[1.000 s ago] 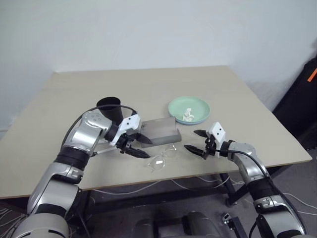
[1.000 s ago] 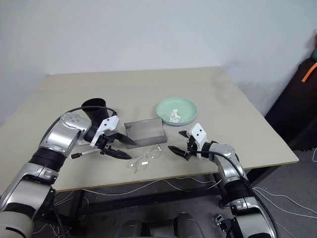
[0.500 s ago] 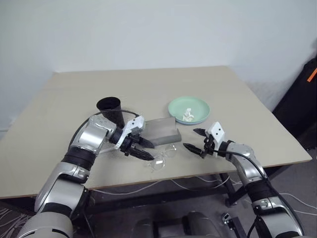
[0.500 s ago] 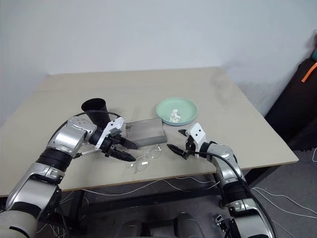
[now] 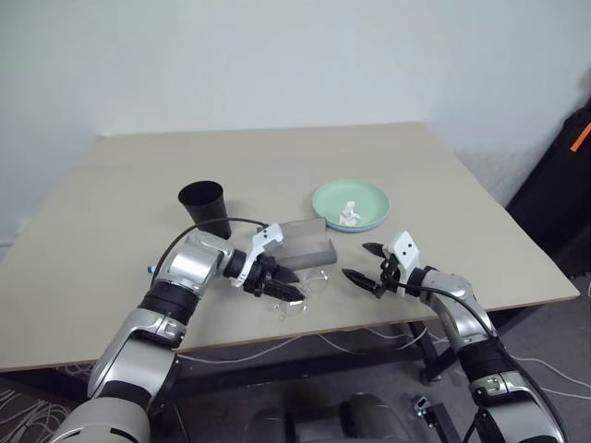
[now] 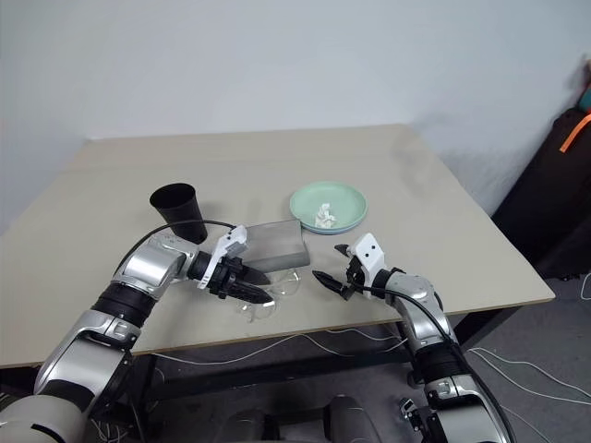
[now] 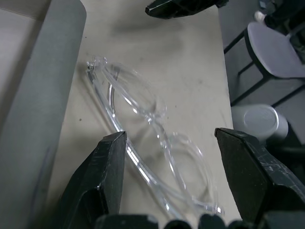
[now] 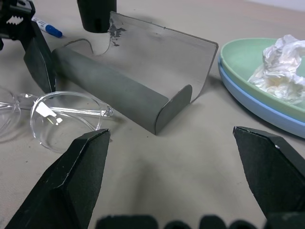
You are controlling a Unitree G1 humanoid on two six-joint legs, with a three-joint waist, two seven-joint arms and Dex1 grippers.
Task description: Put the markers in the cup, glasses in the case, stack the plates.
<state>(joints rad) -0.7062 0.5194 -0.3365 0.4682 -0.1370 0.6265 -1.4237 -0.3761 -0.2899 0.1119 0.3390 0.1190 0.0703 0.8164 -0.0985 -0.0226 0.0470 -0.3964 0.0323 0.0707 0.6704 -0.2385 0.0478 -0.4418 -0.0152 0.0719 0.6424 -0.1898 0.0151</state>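
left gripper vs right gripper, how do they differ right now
The left gripper is down at the glasses, its fingers either side of the frame; the right gripper hangs over bare table with nothing between its fingers. The left slants down to the right, along the table's front edge; the right points nearly level, toward the case. Both are open, and neither holds anything.

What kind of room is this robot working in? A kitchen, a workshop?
Most likely a lab or test room, not a kitchen. A plain beige table stands against a bare white wall, loose cables trail on the floor beneath it, and a few everyday props, a black cup and stacked plates, are laid out.
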